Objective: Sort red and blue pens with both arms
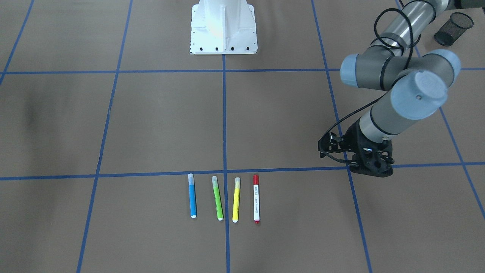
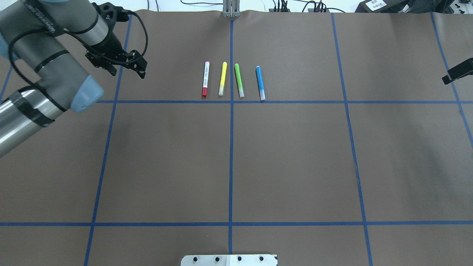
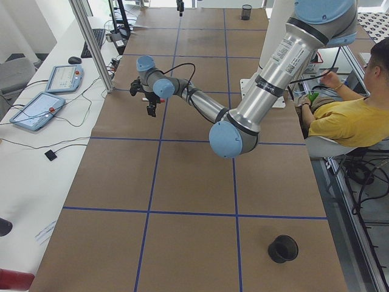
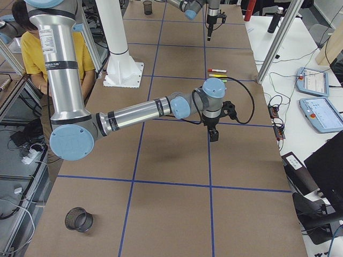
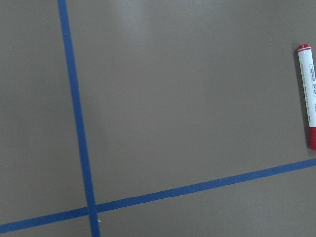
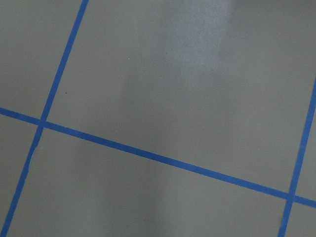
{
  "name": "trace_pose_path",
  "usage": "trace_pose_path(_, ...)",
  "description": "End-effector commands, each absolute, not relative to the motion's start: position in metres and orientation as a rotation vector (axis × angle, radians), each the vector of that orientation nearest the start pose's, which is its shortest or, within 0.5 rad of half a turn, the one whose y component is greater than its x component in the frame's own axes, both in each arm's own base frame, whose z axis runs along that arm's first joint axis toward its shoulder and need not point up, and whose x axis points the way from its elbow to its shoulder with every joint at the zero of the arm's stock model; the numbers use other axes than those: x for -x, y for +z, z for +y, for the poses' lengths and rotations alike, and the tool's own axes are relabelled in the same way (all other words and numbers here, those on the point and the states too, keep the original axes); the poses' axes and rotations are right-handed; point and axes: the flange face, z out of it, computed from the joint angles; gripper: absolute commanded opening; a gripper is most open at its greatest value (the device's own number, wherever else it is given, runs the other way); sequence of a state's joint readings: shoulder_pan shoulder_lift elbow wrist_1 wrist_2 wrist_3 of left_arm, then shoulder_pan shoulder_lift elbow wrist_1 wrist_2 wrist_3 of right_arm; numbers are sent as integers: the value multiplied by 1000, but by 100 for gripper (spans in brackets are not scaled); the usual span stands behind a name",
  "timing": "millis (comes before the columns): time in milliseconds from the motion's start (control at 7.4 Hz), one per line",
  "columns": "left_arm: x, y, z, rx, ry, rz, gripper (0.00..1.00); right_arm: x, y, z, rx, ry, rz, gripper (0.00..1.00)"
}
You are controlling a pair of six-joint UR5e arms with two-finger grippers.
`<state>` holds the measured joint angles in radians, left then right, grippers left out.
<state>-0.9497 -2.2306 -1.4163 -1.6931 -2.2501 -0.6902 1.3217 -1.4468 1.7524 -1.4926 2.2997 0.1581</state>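
Four markers lie side by side at the table's far middle. The red pen [image 2: 205, 78] [image 1: 256, 198], white-barrelled with a red cap, is the one nearest my left arm. The blue pen [image 2: 260, 82] [image 1: 193, 196] is at the row's other end. My left gripper [image 2: 127, 70] [image 1: 354, 161] hovers above the table well to the side of the red pen, open and holding nothing. Its wrist view catches the red pen [image 5: 310, 96] at the right edge. Only a black piece of my right gripper [image 2: 458, 70] [image 4: 213, 134] shows at the overhead view's edge, and I cannot tell its state.
A yellow marker [image 2: 222, 78] and a green marker [image 2: 239, 80] lie between the two pens. One black mesh cup [image 1: 452, 29] [image 3: 284, 248] stands at my left end of the table, another [image 4: 79, 219] at my right end. A seated person [image 3: 340, 118] is beside the white pedestal [image 1: 223, 26].
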Motion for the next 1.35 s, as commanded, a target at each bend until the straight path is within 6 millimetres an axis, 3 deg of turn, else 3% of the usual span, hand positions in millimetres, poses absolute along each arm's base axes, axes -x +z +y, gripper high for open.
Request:
trace_pose_path(0,-436,284,-670,-7,165,853,100,71,499,-546,-211,-228,-780,100)
trace_pose_path(405,-494,238,-702,78,130,827,99,71,503,-546,-206,-227,-777,100)
trace_pose_path(676,-527,229,-696,152,118,826,94,71,503,-546,-206,-227,-777,100)
trace_pose_path(811,-547,225,-683,168,122,826,93,71,503,-546,-205,-226,-777,100)
trace_pose_path(1216,-569,237,-671,172,148,829,71,71,503,-546,-206,-227,-777,100)
